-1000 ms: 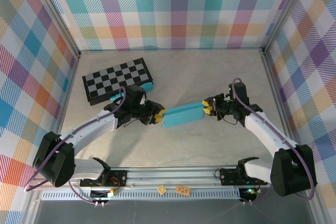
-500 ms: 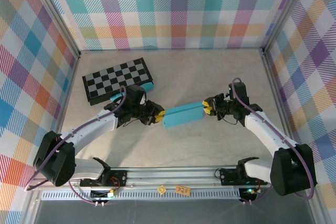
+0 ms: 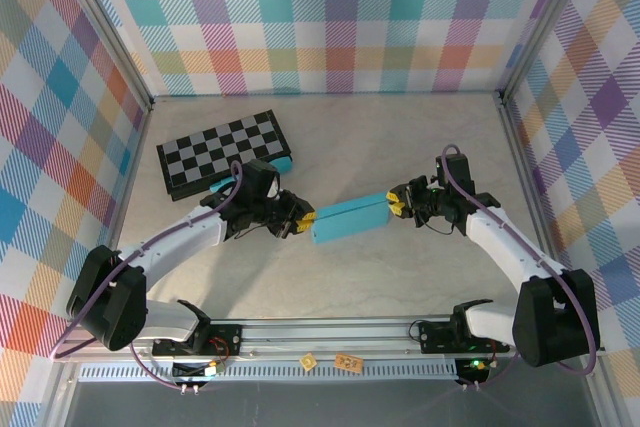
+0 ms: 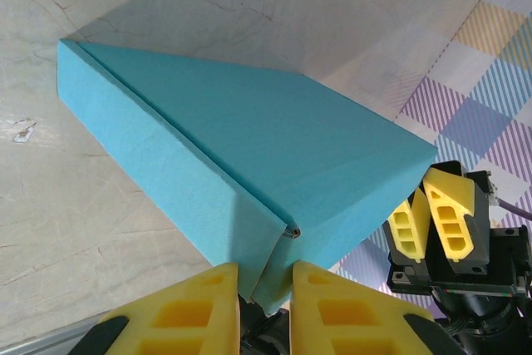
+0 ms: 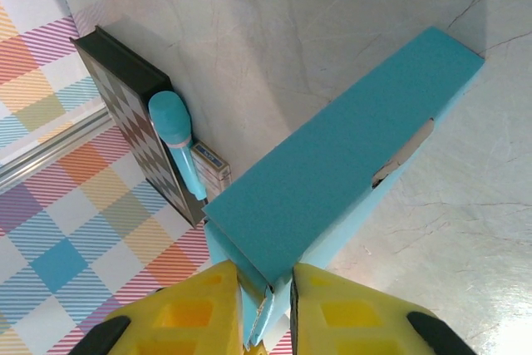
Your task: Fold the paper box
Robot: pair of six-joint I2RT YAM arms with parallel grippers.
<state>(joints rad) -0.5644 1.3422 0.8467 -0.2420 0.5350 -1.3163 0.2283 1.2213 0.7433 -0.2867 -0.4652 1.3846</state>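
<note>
Pale marbled table (image 3: 400, 137) between plaid walls carries the paper box (image 3: 348, 218) near its middle, closed into a long flat shape, to the right of the checkered board (image 3: 222, 150). The left gripper (image 3: 303, 219) pinches the left end of the box and the right gripper (image 3: 397, 209) pinches the right end, each with cardboard between its yellow fingers (image 4: 187, 309).

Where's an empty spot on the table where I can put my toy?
Biggest bare patch: table between the back wall and the paper box, right of the checkered board. Another: between the box and the near rail. Crowded: the middle, where the left gripper and right gripper clamp the box's ends.
</note>
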